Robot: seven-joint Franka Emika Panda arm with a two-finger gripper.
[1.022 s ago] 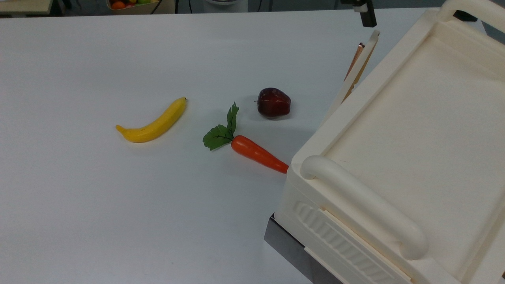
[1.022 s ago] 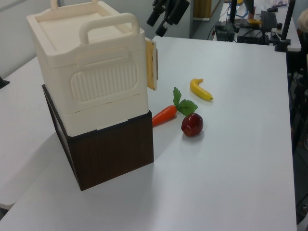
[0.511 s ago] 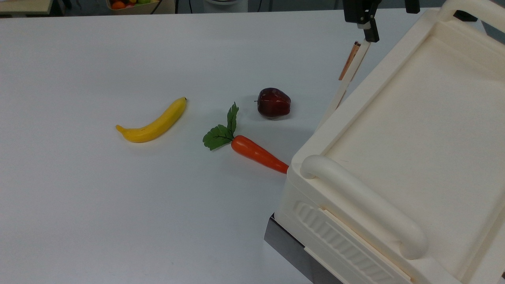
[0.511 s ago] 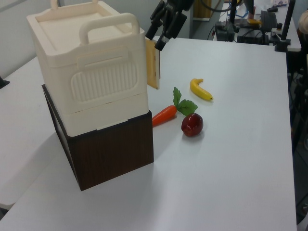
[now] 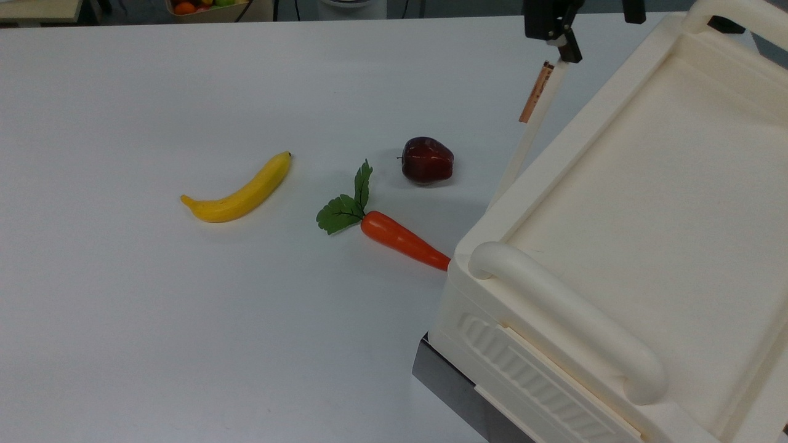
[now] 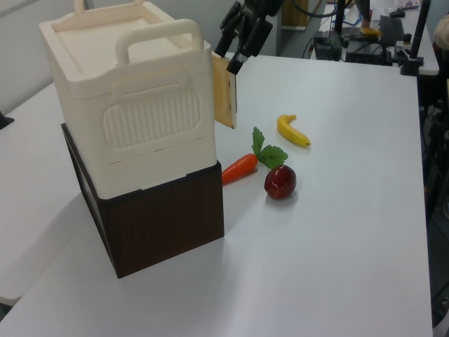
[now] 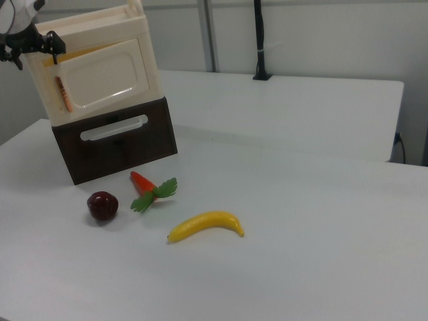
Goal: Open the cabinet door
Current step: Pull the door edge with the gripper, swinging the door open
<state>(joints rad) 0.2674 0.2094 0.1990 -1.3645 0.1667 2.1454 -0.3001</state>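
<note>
The cabinet door [image 5: 534, 126] hangs partly open, swung out a little from the cream cabinet [image 6: 133, 105], which sits on a dark brown box [image 6: 165, 221]. The black gripper [image 5: 563, 44] is right at the top corner of the door, by the copper strip [image 5: 535, 92]. Its fingers are wide open and do not pinch the door. On the white table [image 5: 184, 307] lie a banana [image 5: 240, 191], a carrot [image 5: 400, 239] and a red apple [image 5: 427, 160].

top view high and close over the cabinet [image 5: 615, 246], left and right views farther back, opposite sides, sharing it
</note>
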